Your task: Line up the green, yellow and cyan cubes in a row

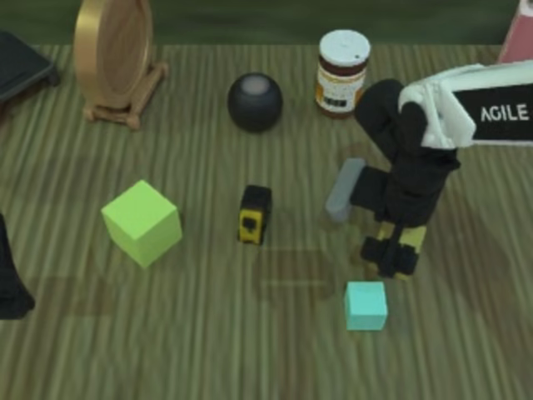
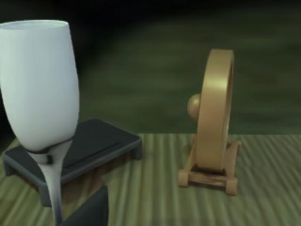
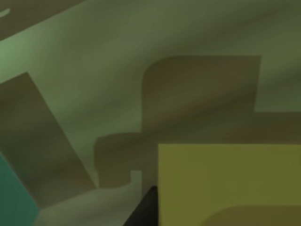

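Note:
My right gripper (image 1: pixel 393 250) hangs over the table's right half, shut on the mustard-yellow cube (image 1: pixel 411 237), whose faces show on both sides of the black fingers. In the right wrist view the yellow cube (image 3: pixel 225 183) fills the near corner and casts a shadow on the table below. The small cyan cube (image 1: pixel 366 305) rests on the table just in front of that gripper, apart from it; its edge (image 3: pixel 14 197) shows in the right wrist view. At the left sits the large lime-green cube (image 1: pixel 141 222). My left arm (image 1: pixel 8 283) is parked at the left edge.
A black-and-yellow tape measure (image 1: pixel 255 214) lies between the green cube and the right gripper. Along the back stand a round wooden frame (image 1: pixel 114 54), a dark ball (image 1: pixel 255 102), a jar (image 1: pixel 341 71) and a dark flat block (image 1: pixel 21 67). A white goblet (image 2: pixel 40 84) stands near the left wrist.

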You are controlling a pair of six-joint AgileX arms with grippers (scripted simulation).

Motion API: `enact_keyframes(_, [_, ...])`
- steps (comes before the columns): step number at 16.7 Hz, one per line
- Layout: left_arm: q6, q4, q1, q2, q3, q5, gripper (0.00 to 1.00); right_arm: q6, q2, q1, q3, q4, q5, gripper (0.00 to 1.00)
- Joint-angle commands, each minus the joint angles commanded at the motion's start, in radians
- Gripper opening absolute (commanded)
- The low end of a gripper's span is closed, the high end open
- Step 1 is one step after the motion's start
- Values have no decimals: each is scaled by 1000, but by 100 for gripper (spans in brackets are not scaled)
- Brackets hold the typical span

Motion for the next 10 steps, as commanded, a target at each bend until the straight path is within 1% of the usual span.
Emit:
enact_keyframes(5, [0, 0, 0, 0, 0, 0, 100, 0, 0, 0, 0, 0, 0, 0])
enact_keyframes(6, [0, 0, 0, 0, 0, 0, 100, 10, -27, 2, 3, -18, -10, 0])
enact_keyframes(8, [0, 0, 0, 0, 0, 0, 100, 6, -35, 7, 18, -35, -10, 0])
enact_keyframes(10, [0, 0, 0, 0, 0, 0, 100, 0, -61, 13, 53, -88, -11, 0])
